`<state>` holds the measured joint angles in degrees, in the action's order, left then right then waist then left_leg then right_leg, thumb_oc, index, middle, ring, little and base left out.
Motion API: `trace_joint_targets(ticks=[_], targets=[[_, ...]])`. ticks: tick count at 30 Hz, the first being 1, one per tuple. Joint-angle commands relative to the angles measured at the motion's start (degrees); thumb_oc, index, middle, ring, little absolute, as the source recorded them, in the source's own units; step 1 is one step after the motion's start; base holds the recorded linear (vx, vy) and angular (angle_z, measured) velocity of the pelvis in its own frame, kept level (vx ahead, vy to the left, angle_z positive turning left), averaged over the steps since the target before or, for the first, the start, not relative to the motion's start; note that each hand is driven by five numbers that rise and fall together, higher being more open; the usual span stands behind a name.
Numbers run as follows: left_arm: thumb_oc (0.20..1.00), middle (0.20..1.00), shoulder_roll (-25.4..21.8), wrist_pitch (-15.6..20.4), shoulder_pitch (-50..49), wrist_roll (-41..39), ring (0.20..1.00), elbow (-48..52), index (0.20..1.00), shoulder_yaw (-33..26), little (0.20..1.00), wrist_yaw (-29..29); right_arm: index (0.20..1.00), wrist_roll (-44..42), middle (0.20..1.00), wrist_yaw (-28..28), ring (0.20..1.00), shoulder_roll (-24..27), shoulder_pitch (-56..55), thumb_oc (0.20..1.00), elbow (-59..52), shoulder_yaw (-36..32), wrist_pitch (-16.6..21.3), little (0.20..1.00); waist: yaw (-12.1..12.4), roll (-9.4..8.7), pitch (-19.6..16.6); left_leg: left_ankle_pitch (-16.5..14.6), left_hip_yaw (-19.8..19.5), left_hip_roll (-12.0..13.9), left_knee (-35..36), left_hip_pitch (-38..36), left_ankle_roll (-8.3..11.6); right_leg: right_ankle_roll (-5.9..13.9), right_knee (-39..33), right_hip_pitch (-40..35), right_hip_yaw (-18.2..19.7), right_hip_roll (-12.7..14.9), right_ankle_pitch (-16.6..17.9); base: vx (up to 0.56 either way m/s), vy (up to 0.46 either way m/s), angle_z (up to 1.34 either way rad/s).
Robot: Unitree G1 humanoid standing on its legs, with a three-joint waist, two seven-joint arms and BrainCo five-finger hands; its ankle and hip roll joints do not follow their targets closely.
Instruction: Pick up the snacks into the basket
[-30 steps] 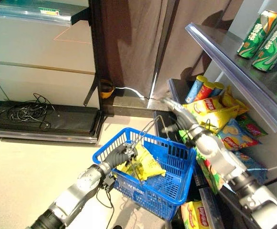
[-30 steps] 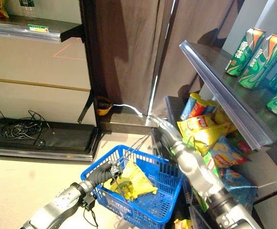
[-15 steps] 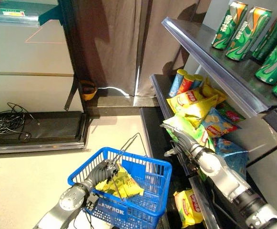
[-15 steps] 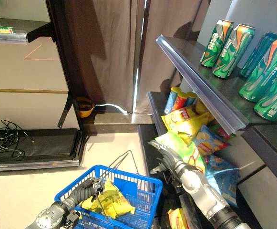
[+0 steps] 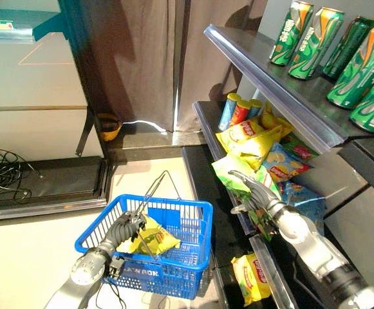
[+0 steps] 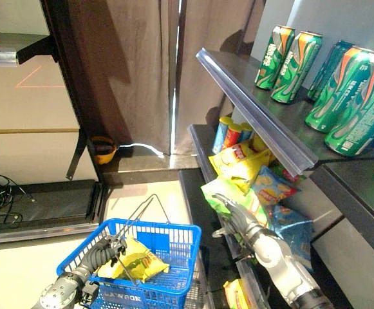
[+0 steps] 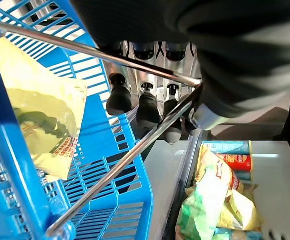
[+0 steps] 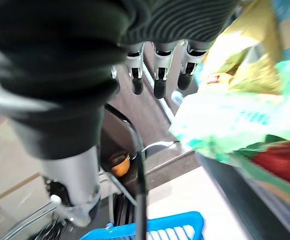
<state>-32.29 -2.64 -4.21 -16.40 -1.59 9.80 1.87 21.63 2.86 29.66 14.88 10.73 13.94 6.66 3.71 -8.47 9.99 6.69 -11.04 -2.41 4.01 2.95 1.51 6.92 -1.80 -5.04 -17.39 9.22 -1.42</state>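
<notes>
Down in the left eye view, the left hand [image 5: 126, 226] curls round the wire handle [image 5: 153, 190] of the blue basket [image 5: 174, 254], a yellow snack bag [image 5: 149, 239] lying inside. The right hand [image 5: 259, 195] reaches, fingers spread, at the green bag [image 5: 230, 172] on the shelf [image 5: 203, 125]; contact is unclear. In the left wrist view, dark fingertips [image 7: 147, 113] hook the handle. In the right wrist view, straight fingers [image 8: 157, 75] sit beside the bag, its right edge cut off.
</notes>
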Motion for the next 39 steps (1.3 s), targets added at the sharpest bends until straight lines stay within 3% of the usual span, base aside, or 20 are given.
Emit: trace_joint_targets(ticks=[1,3,4,5,7,11,13,15,16,17,18,21,23,25,26,29,35,37,39], targets=[[0.200,0.200,1.52,15.19,5.51,4.15,0.200,3.50,0.200,-4.05,0.200,-0.33,1.000,-7.39,1.000,-1.96,1.000,-0.05,-2.47,1.000,2.59,-1.06,2.27,1.000,-1.73,1.16,-7.47,-12.41,3.98,-0.39,-6.58,-3.18,-1.24,2.36,5.92,5.02,3.44,2.00,1.19,-0.01,0.098,-0.20],[0.200,0.200,2.70,15.13,3.72,5.63,0.200,-5.05,0.200,-3.54,0.200,-0.35,1.000,-17.02,1.000,-0.78,1.000,-3.57,-8.63,1.000,5.78,-3.65,3.13,1.000,-3.21,1.58,-7.39,-13.57,6.26,-0.95,-8.30,-3.59,-1.57,2.68,5.99,5.25,6.50,2.11,1.71,-0.03,0.120,-0.35],[0.200,0.200,2.71,15.26,3.75,5.65,0.200,-5.21,0.200,-3.45,0.200,-0.37,1.000,-17.08,1.000,-0.75,1.000,-3.55,-8.73,1.000,5.76,-3.68,3.17,1.000,-2.98,1.58,-7.42,-13.69,6.47,-0.91,-8.40,-3.61,-1.58,2.69,6.03,5.30,6.71,2.07,1.70,-0.09,0.173,-0.72],[0.200,0.200,2.94,16.00,2.24,7.52,0.200,-10.62,0.200,-3.22,0.200,-0.26,1.000,-22.67,1.000,0.41,1.000,-5.72,-13.24,1.000,9.71,-5.69,3.82,1.000,-4.43,2.02,-6.86,-14.37,9.08,-1.43,-9.55,-4.01,-1.87,3.27,6.71,6.27,9.74,2.14,2.96,-0.06,0.120,-0.74],[0.200,0.200,3.46,16.14,1.87,8.00,0.200,-13.72,0.200,-3.21,0.200,-0.54,1.000,-23.27,1.000,0.73,1.000,-6.10,-14.92,1.000,11.21,-5.98,4.08,1.000,-4.68,2.19,-6.65,-14.46,10.65,-1.53,-9.54,-4.23,-2.02,3.61,6.99,7.25,11.58,2.01,3.95,-0.11,0.144,-0.89],[0.200,0.200,3.46,17.50,0.13,10.50,0.200,-18.70,0.200,-3.69,0.200,-1.43,1.000,-23.64,1.000,0.27,1.000,-7.19,-21.41,1.000,19.37,-9.47,4.38,1.000,-8.65,2.66,-4.08,-13.07,18.71,-0.81,-8.58,-3.46,-2.37,7.54,5.88,13.60,18.16,3.01,13.12,-0.23,0.148,-0.95],[0.200,0.200,3.80,17.54,-0.07,10.37,0.200,-19.68,0.200,-3.69,0.200,-1.33,1.000,-23.34,1.000,-0.07,1.000,-7.29,-22.34,1.000,22.52,-10.17,4.17,1.000,-8.95,2.98,-3.56,-12.72,20.18,0.01,-8.57,-3.27,-2.36,7.61,6.06,14.70,19.14,3.13,13.66,-0.14,0.059,-1.52],[0.200,0.200,3.68,17.45,-0.69,10.08,0.200,-19.47,0.200,-3.96,0.200,-1.61,1.000,-22.54,1.000,-1.13,1.000,-7.15,-23.85,1.000,23.61,-11.90,4.04,1.000,-9.14,3.37,-3.02,-12.31,21.71,0.12,-9.21,-2.51,-2.96,6.40,8.92,14.73,16.65,2.23,11.00,-0.24,0.117,-0.88],[0.200,0.200,3.65,17.47,-0.78,10.46,0.200,-20.35,0.200,-3.69,0.200,-1.57,1.000,-22.94,1.000,-1.53,1.000,-7.44,-24.54,1.000,26.54,-12.41,3.94,1.000,-8.98,3.87,-2.84,-12.14,23.07,0.58,-9.47,-2.22,-3.35,5.02,11.26,13.85,13.18,1.65,7.08,-0.41,0.155,-0.72],[0.200,0.200,3.68,17.38,-2.08,11.33,0.200,-20.30,0.200,-3.99,0.200,-1.83,1.000,-21.34,1.000,-2.19,1.000,-7.29,-25.18,1.000,28.72,-12.45,3.63,1.000,-7.42,4.99,-3.19,-11.00,26.55,1.84,-9.16,-1.50,-3.80,2.49,16.51,11.27,5.05,1.58,1.14,-0.30,0.103,-0.78],[0.200,0.200,3.69,17.38,-2.10,11.34,0.200,-20.29,0.200,-3.98,0.200,-1.84,1.000,-21.33,1.000,-2.20,1.000,-7.28,-25.18,1.000,28.74,-12.44,3.65,1.000,-7.40,4.94,-3.12,-11.06,26.58,1.78,-9.18,-1.59,-3.79,2.50,16.81,11.32,5.12,1.66,0.93,-0.24,0.069,-1.11],[0.200,0.200,5.10,17.26,-3.73,10.95,0.200,-22.27,0.200,-4.70,0.200,-2.43,1.000,-20.26,1.000,-3.45,1.000,-7.76,-24.98,1.000,34.56,-12.54,3.64,1.000,-5.95,5.72,-4.19,-10.55,30.86,2.34,-7.47,-1.51,-4.08,2.33,24.69,7.03,1.77,1.29,-3.88,-0.08,-0.011,-1.19],[0.200,0.200,6.51,17.02,-4.12,10.57,0.200,-23.77,0.200,-4.48,0.200,-3.05,1.000,-20.63,1.000,-4.48,1.000,-8.70,-24.81,1.000,39.06,-12.75,3.36,1.000,-5.26,5.41,-5.24,-9.78,32.97,2.66,-7.16,-0.80,-3.87,2.90,21.94,3.60,2.32,0.08,-3.43,-0.11,-0.151,-0.60],[0.200,0.200,7.50,17.27,-3.69,9.99,0.200,-25.19,0.200,-4.16,0.200,-3.29,1.000,-21.46,1.000,-4.68,1.000,-9.36,-24.40,1.000,42.37,-12.20,3.06,1.000,-4.50,5.07,-5.90,-8.56,34.34,3.39,-6.56,0.23,-2.93,2.82,13.92,0.89,2.63,-1.25,-4.92,-0.11,-0.257,-0.86],[0.200,0.200,7.95,17.50,-2.89,10.17,0.200,-26.87,0.200,-3.47,0.200,-4.06,1.000,-20.72,1.000,-4.82,1.000,-9.21,-24.08,1.000,45.20,-10.55,2.96,1.000,-4.97,4.90,-5.77,-7.20,35.08,5.01,-6.63,0.95,-1.67,2.28,10.57,1.04,4.40,-3.05,-5.90,-0.09,-0.260,-1.10],[0.200,0.200,8.64,17.14,-1.43,10.25,0.200,-30.01,0.200,-2.14,0.200,-4.02,1.000,-19.90,1.000,-4.78,1.000,-8.98,-24.00,1.000,48.69,-9.01,2.43,1.000,-5.63,4.66,-5.01,-6.01,35.35,6.99,-7.73,1.14,-0.35,1.00,7.82,0.55,5.92,-4.92,-5.61,-0.06,-0.249,-0.91],[0.200,0.200,10.21,16.78,0.20,11.81,0.200,-33.32,0.200,-0.63,0.200,-5.03,1.000,-19.70,1.000,-5.95,1.000,-9.01,-24.39,1.000,52.22,-9.15,2.18,1.000,-6.40,4.25,-4.19,-5.09,34.33,8.60,-9.87,1.34,1.15,-0.61,5.45,-1.29,6.76,-6.40,-5.56,-0.05,-0.182,-0.04],[0.200,0.200,10.44,16.58,0.52,11.32,0.200,-32.29,0.200,-0.49,0.200,-5.16,1.000,-19.55,1.000,-5.98,1.000,-8.06,-24.39,1.000,47.48,-8.76,2.35,1.000,-6.71,4.18,-3.71,-5.16,33.42,9.02,-12.32,2.14,1.71,-1.43,5.04,-1.70,6.83,-6.81,-5.49,-0.02,-0.127,0.06],[0.200,0.200,9.98,16.86,0.13,10.98,0.200,-30.70,0.200,-1.13,0.200,-5.34,1.000,-20.36,1.000,-4.94,1.000,-4.82,-25.98,1.000,33.41,-9.88,3.84,1.000,-6.70,3.71,-3.15,-4.62,31.85,9.45,-15.82,3.84,1.60,-2.36,3.48,-1.68,7.77,-7.23,-4.20,-0.08,-0.125,0.08]])
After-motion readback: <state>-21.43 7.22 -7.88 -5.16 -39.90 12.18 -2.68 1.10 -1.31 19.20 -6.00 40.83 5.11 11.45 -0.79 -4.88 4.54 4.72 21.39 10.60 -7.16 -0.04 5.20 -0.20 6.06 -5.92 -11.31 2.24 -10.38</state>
